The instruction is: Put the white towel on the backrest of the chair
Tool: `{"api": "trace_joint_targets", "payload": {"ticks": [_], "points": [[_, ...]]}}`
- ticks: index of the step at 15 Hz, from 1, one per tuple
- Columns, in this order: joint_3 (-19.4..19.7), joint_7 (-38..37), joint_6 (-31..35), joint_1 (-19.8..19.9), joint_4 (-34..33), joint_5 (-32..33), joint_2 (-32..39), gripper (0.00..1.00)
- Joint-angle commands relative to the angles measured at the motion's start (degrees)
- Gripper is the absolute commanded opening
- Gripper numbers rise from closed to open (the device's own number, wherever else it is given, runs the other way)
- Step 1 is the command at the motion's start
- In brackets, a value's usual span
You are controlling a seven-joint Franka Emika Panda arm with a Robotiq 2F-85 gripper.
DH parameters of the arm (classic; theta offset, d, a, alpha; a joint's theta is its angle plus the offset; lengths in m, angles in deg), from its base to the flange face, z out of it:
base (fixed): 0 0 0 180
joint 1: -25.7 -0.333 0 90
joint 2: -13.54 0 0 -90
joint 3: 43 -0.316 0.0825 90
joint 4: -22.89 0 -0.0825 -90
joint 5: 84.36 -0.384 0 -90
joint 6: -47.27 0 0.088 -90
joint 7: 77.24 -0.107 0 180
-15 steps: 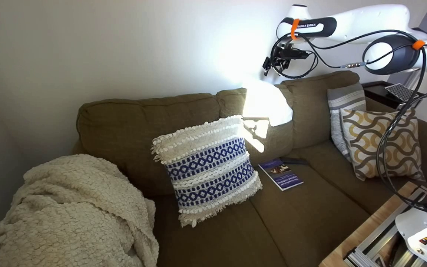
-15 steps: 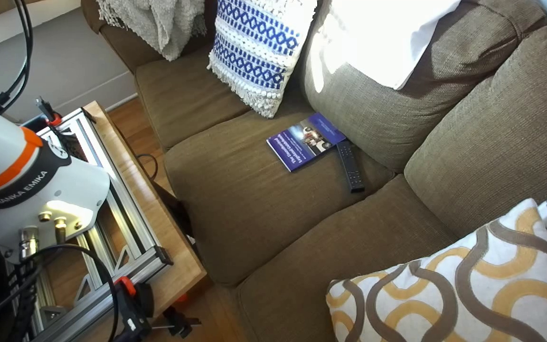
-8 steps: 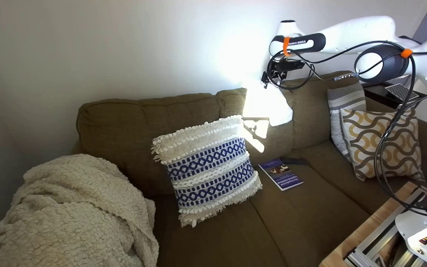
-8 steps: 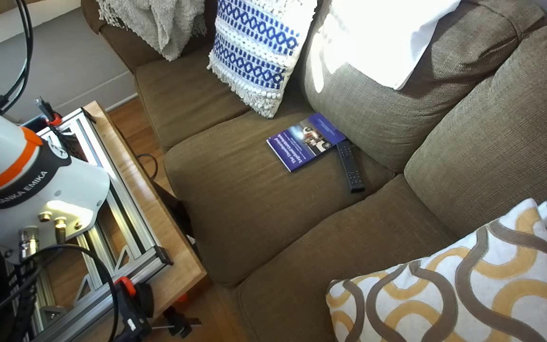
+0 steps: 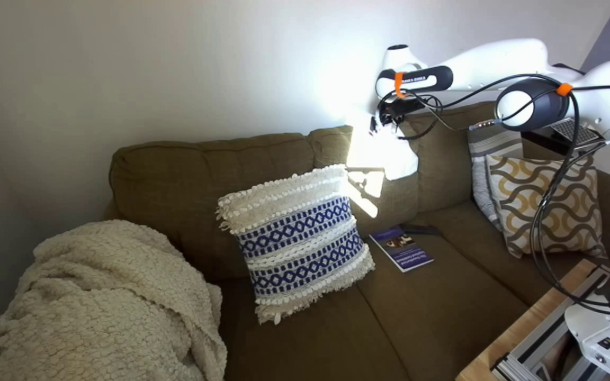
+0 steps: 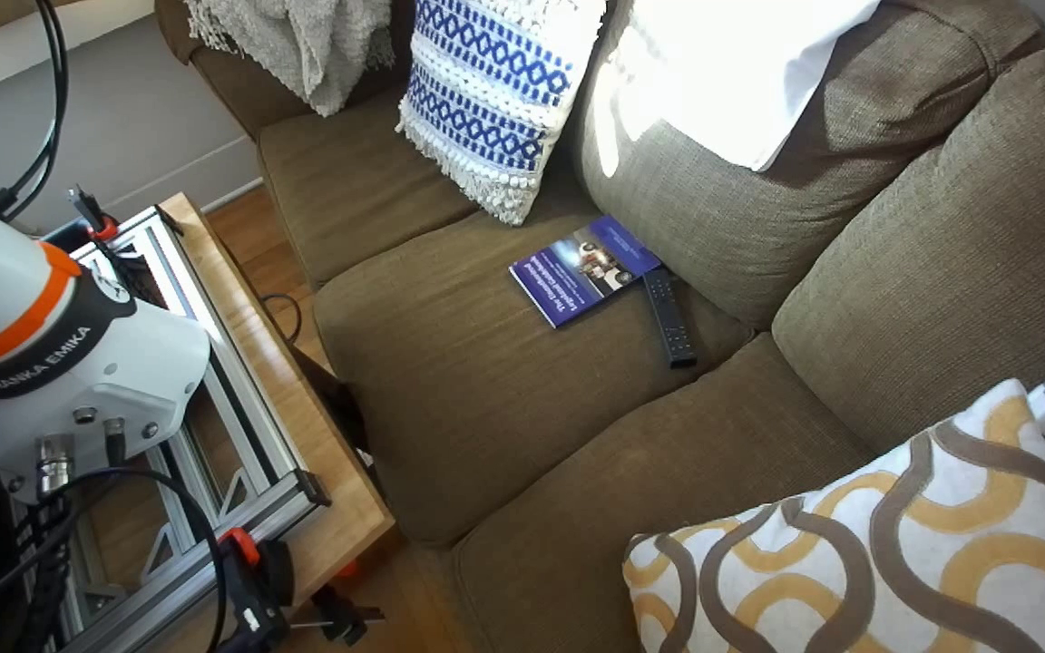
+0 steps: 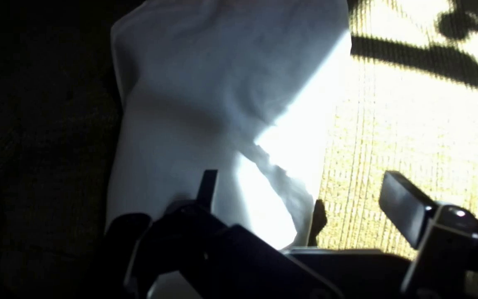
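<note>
The padded backrest is partly covered by the white towel, which is draped down its front in both exterior views. In the wrist view the towel is seen to be creased, mostly shaded, and bleached by light along one side. The gripper is held over it, its fingers spread wide with nothing clasped, one seen against the towel, the other against lit couch fabric; contact cannot be judged.
</note>
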Motion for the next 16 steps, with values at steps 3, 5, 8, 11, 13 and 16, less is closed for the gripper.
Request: {"api": "trace_joint_targets", "payload": {"ticks": [3,5,8,11,13,16], "points": [[1.1,-0.3,1.3,-0.5,-5.8,1.0,5.0,0.95],[1.7,-0.4,1.9,-0.6,-6.8,1.4,6.0,0.94],[2.3,-0.8,3.8,-0.3,-7.9,1.1,7.3,0.64],[2.7,-0.9,4.1,-0.2,-8.5,0.9,8.1,0.38],[2.9,-0.7,3.8,-0.2,-8.9,0.9,8.3,0.24],[2.9,-0.4,3.3,-0.1,-9.1,0.7,8.3,0.0]]}}
